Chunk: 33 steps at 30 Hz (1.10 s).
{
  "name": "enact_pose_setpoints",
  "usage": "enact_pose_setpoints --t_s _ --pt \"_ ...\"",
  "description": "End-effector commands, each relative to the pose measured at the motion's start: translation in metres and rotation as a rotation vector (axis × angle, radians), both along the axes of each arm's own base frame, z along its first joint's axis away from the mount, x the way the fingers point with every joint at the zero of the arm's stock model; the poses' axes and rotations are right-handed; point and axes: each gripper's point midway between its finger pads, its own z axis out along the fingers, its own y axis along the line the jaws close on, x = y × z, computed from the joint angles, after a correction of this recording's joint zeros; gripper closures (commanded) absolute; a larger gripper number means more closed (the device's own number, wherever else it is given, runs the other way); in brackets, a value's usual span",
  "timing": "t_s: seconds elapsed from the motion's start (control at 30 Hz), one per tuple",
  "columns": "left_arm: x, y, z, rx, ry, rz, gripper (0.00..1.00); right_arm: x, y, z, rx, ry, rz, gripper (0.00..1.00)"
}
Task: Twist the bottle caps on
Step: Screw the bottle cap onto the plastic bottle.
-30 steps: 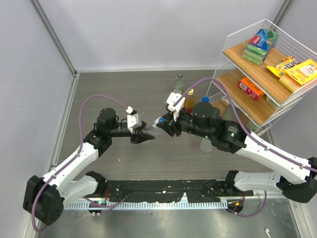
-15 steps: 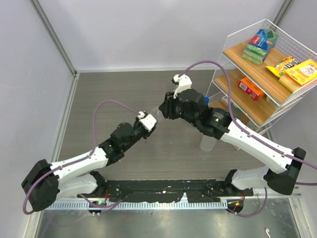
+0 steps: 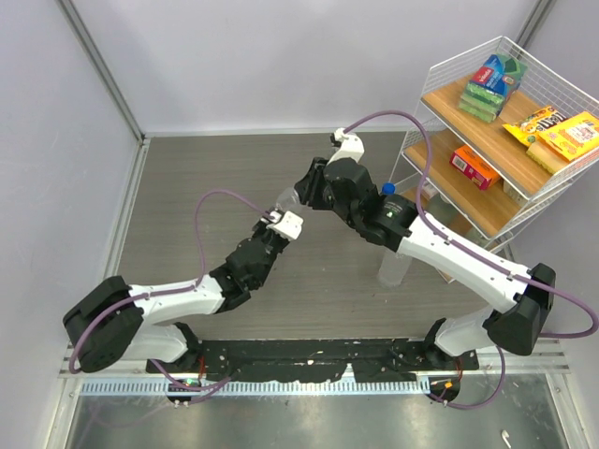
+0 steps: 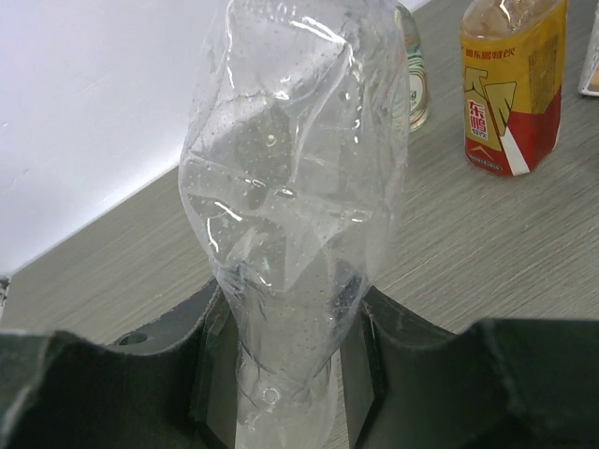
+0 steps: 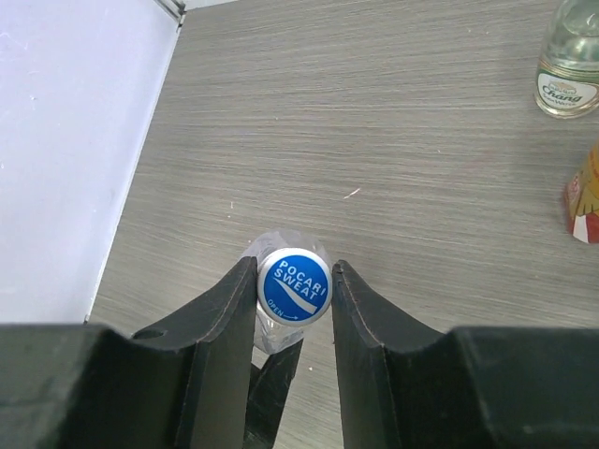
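My left gripper [image 4: 290, 374] is shut on the lower part of a clear, crumpled bottle [image 4: 295, 187] and holds it upright above the table. In the top view the left gripper [image 3: 280, 221] is just below the bottle [image 3: 286, 199]. My right gripper [image 5: 294, 281] is above the bottle's neck, shut on a white cap with a blue middle [image 5: 294, 285] that sits on top of the bottle. In the top view the right gripper [image 3: 301, 194] is at the bottle's top. An amber bottle with a red label [image 4: 513, 84] stands on the table behind.
A small clear labelled bottle [image 5: 567, 56] stands near the back. A clear bottle with a dark blue cap [image 3: 387, 189] stands partly under my right arm. A wire rack with wooden shelves [image 3: 487, 201] holds snack boxes at the right.
My left arm has swung forward and towards the middle, carrying the bottle from lying level to upright. My right gripper has moved back with the cap, over the bottle's top.
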Motion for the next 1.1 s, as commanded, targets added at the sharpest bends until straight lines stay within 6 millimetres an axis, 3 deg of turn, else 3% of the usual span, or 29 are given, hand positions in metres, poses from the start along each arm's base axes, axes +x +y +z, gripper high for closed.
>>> enact_pose_setpoints --t_s 0.0,0.1,0.2,0.23,0.37,0.4,0.43,0.5,0.6,0.7,0.73,0.8,0.97,1.07 --pt "-0.019 -0.015 0.071 -0.214 -0.158 -0.115 1.00 0.004 0.008 0.008 0.063 -0.004 -0.015 0.69" --pt "-0.029 -0.020 0.056 -0.240 -0.072 -0.202 1.00 0.002 0.018 0.026 0.100 -0.074 0.057 0.36" --pt "-0.024 -0.004 0.044 -0.291 -0.012 -0.185 1.00 -0.010 0.025 0.044 0.110 -0.133 0.161 0.28" --pt "-0.022 0.004 0.040 -0.307 0.000 -0.174 1.00 -0.013 0.027 0.047 0.117 -0.146 0.185 0.15" --pt "-0.016 0.020 0.037 -0.355 0.060 -0.223 1.00 -0.041 0.032 0.058 0.157 -0.213 0.346 0.14" --pt "-0.015 0.024 0.037 -0.368 0.068 -0.224 1.00 -0.046 0.028 0.070 0.162 -0.271 0.371 0.14" --pt "-0.013 0.027 0.036 -0.366 0.076 -0.224 1.00 -0.055 0.030 0.064 0.157 -0.279 0.425 0.14" --pt "-0.013 0.028 0.032 -0.377 0.111 -0.239 1.00 -0.077 0.032 0.071 0.118 -0.407 0.576 0.14" --pt "-0.018 0.020 0.032 -0.389 0.158 -0.346 1.00 -0.091 0.021 0.064 0.000 -0.521 0.670 0.14" --pt "-0.044 0.005 0.031 -0.347 0.227 -0.600 1.00 -0.103 0.006 0.048 -0.207 -0.633 0.785 0.13" --pt "-0.054 0.000 0.031 -0.330 0.248 -0.682 1.00 -0.108 0.002 0.034 -0.259 -0.624 0.830 0.13" --pt "-0.074 -0.004 0.031 -0.298 0.283 -0.835 1.00 -0.120 -0.006 0.028 -0.328 -0.698 0.902 0.12" --pt "-0.108 -0.008 0.026 -0.203 0.337 -1.074 1.00 -0.139 -0.016 0.024 -0.400 -0.761 1.022 0.11" --pt "-0.120 -0.009 0.027 -0.181 0.359 -1.147 1.00 -0.149 -0.012 0.026 -0.375 -0.763 1.085 0.16"
